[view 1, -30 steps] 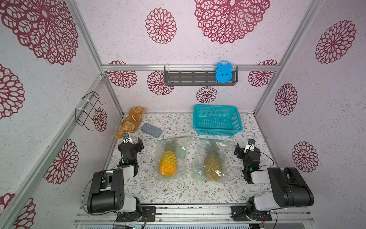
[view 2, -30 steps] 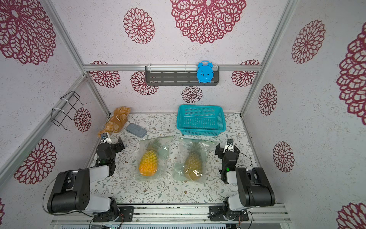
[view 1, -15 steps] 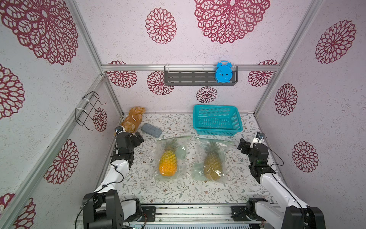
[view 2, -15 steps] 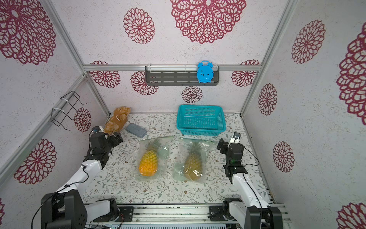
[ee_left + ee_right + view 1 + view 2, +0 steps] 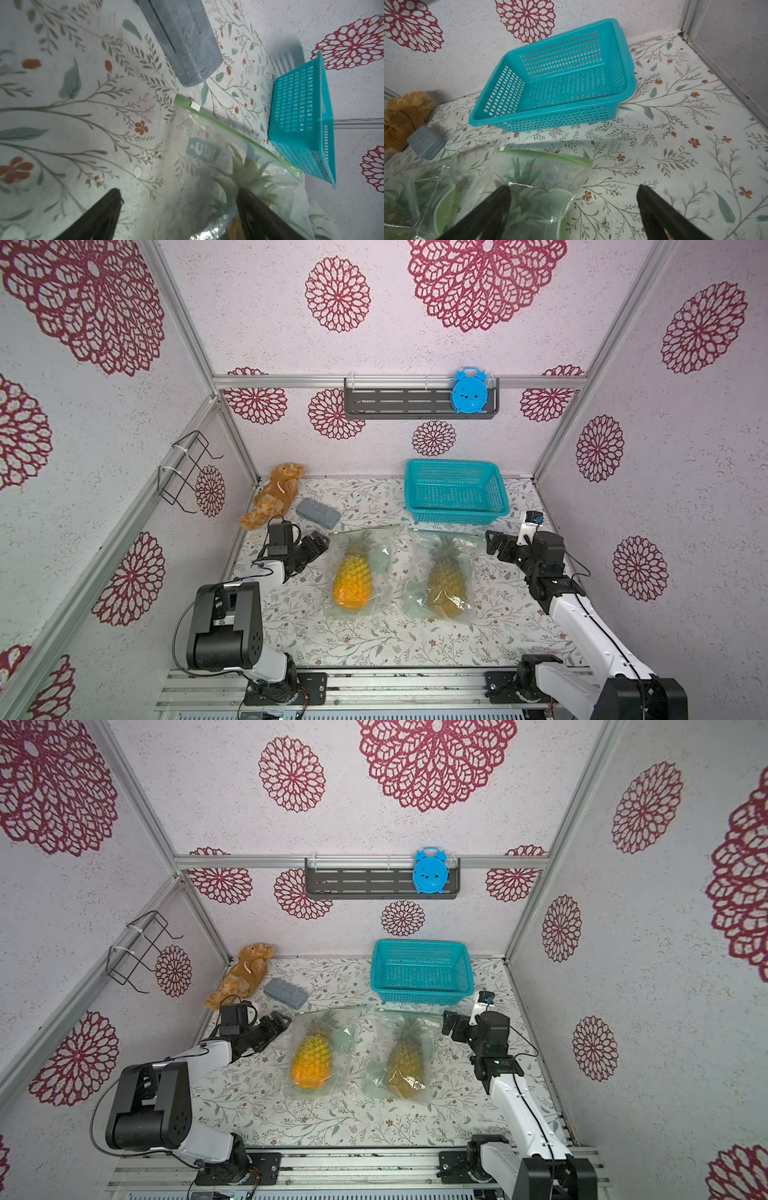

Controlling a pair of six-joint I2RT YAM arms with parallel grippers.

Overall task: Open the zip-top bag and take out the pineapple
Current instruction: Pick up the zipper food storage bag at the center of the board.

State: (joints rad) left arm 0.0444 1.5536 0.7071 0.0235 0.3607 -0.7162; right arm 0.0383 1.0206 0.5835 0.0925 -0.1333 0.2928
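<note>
Entry: 2 zip-top bags of clear crinkled film, each with a green zip strip (image 5: 228,128) across its far end; left bag (image 5: 376,568) holds a yellow pineapple (image 5: 352,580), right bag (image 5: 415,597) a duller brown-green pineapple (image 5: 446,585); both lie flat mid-table, long axes near-to-far, crowns toward the teal lattice basket (image 5: 457,516); left gripper (image 5: 320,541) just beside the left bag's far outer corner, fingers spread, empty; right gripper (image 5: 492,543) likewise beside the right bag's; each arm nearer its own bag.
</note>
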